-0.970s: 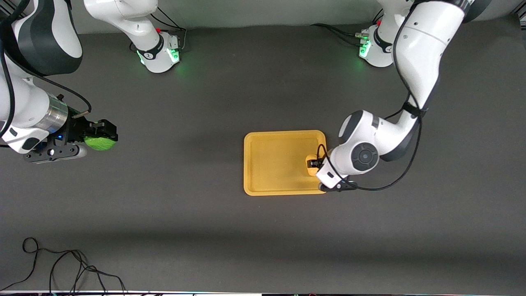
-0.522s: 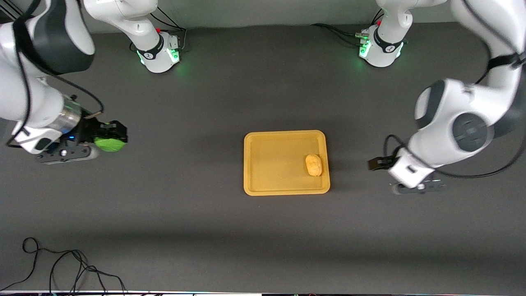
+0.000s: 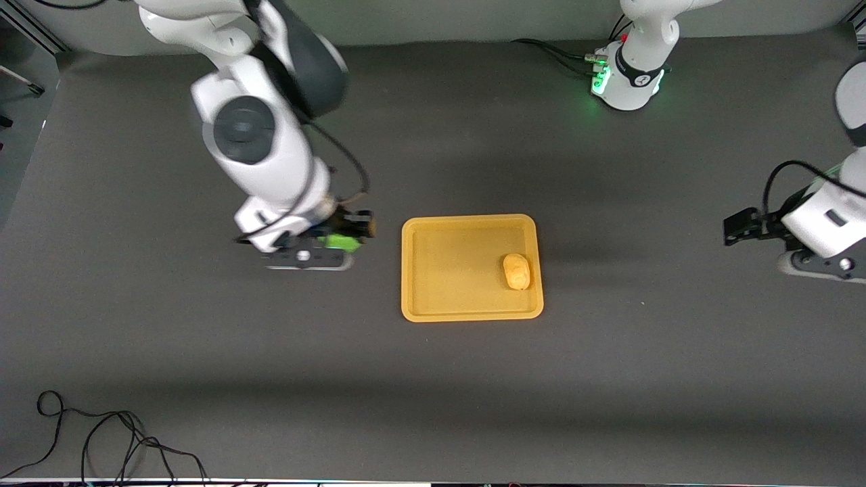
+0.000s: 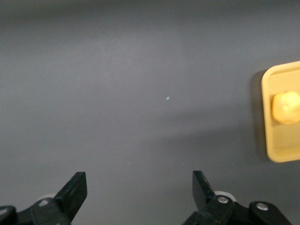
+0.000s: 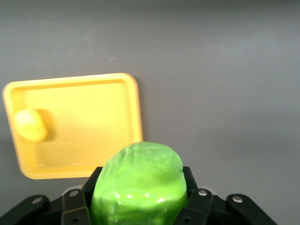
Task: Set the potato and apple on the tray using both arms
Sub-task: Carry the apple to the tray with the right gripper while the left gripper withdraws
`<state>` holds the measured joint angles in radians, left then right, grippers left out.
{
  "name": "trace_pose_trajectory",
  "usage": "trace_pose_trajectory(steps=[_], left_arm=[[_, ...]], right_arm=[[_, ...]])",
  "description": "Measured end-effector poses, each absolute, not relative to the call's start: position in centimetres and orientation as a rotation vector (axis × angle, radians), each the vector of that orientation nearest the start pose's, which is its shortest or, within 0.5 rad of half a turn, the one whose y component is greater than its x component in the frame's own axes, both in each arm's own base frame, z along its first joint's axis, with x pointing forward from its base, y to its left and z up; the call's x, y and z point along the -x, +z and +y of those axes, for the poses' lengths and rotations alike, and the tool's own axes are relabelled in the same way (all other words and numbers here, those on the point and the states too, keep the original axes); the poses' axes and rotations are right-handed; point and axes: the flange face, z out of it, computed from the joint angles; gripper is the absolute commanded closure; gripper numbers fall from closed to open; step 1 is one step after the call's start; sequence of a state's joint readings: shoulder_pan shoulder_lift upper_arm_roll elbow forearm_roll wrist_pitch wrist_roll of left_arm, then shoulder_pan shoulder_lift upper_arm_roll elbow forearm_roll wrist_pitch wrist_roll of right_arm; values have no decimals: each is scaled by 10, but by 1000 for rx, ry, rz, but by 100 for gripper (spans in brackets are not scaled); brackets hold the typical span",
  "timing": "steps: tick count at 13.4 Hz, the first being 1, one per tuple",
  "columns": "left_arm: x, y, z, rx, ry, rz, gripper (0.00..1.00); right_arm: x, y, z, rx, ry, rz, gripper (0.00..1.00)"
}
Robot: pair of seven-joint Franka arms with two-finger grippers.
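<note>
The yellow-tan potato (image 3: 517, 271) lies on the orange-yellow tray (image 3: 446, 270), at the tray's end toward the left arm. It also shows on the tray in the left wrist view (image 4: 286, 107) and the right wrist view (image 5: 30, 124). My right gripper (image 3: 348, 233) is shut on the bright green apple (image 3: 340, 241) and holds it over the table beside the tray's end toward the right arm. The apple (image 5: 138, 185) fills the right wrist view between the fingers. My left gripper (image 3: 741, 226) is open and empty, over bare table toward the left arm's end, away from the tray (image 4: 281, 122).
The dark grey table mat (image 3: 433, 379) spreads all round the tray. A loose black cable (image 3: 101, 439) lies at the near corner toward the right arm's end. The two arm bases (image 3: 626, 74) stand along the table's edge farthest from the front camera.
My right arm has swung the apple from the table's end to just beside the tray. My left gripper let go of the potato on the tray and drew away toward its own end.
</note>
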<state>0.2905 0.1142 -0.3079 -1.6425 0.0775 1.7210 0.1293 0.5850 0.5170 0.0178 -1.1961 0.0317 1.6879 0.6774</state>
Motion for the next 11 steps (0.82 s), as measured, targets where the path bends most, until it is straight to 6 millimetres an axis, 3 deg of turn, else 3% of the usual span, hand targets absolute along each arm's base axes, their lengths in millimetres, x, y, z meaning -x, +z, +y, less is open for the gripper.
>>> trace_pose_trajectory(steps=[3, 5, 7, 9, 11], left_arm=[[-569, 537, 27, 3079, 68, 299, 0], [-563, 535, 27, 3095, 79, 299, 0], [-558, 533, 25, 3098, 93, 297, 0], [-556, 535, 27, 3097, 92, 289, 0], [-555, 536, 42, 3100, 79, 250, 0]], right_arm=[[-555, 445, 494, 3090, 27, 236, 53], [-539, 402, 540, 3059, -8, 272, 53], [-539, 350, 558, 3051, -22, 275, 53], [-550, 294, 558, 3064, -55, 281, 53], [-555, 247, 557, 3084, -85, 270, 53]])
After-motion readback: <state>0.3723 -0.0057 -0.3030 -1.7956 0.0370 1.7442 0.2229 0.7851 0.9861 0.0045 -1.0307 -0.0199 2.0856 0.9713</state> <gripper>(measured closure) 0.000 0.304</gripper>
